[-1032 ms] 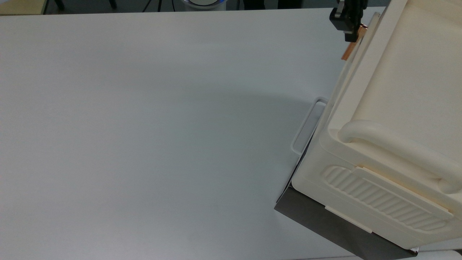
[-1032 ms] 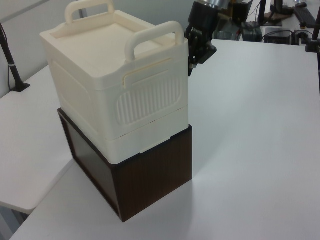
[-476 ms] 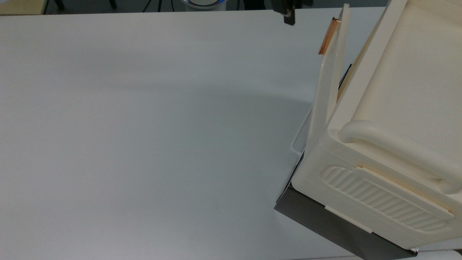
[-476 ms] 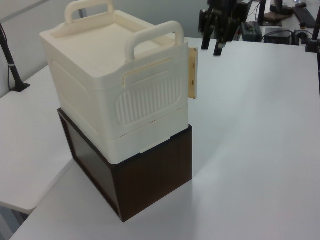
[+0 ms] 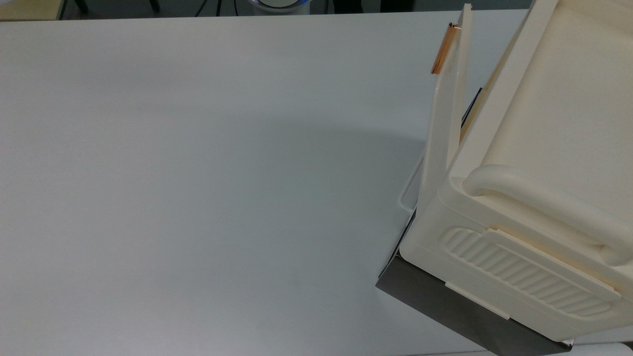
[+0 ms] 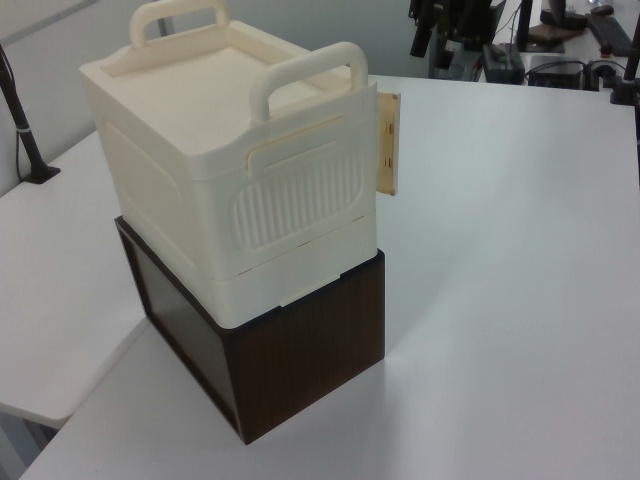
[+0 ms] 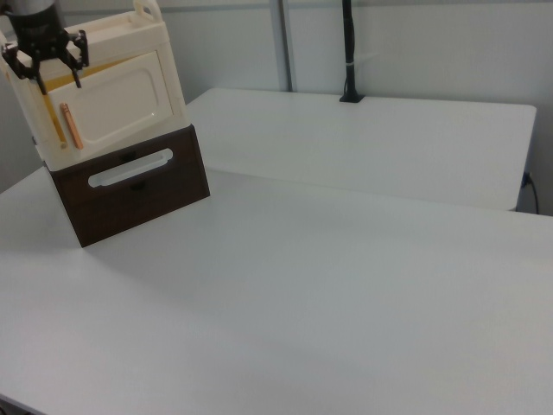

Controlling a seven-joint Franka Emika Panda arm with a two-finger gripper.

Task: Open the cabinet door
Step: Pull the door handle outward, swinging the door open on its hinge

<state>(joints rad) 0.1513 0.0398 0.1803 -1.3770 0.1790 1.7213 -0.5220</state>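
The cabinet [image 5: 544, 128] [image 6: 210, 150] [image 7: 151, 35] is a cream box with thick top handles, standing on a dark base [image 6: 310, 350]. Its cabinet door [image 5: 445, 118] [image 6: 389, 140] [image 7: 121, 99] stands slightly ajar, swung out at the end with the copper bar handle [image 5: 441, 49] [image 7: 69, 125]. In the right view my gripper [image 7: 58, 73] hangs open just above that handle, holding nothing. In the left view the gripper [image 6: 433, 40] is up beyond the door's free edge, apart from it.
The dark base carries a white loop handle [image 7: 130, 169] [image 5: 408, 190]. The white table [image 5: 207, 188] spreads wide across the top view's left. A black pole [image 7: 348, 52] stands clamped to the far table in the right view; another pole [image 6: 20, 120] is at the left view's left edge.
The gripper let go of the copper handle and rose away, leaving the top view. The door swung from nearly shut to ajar and has opened a little more.
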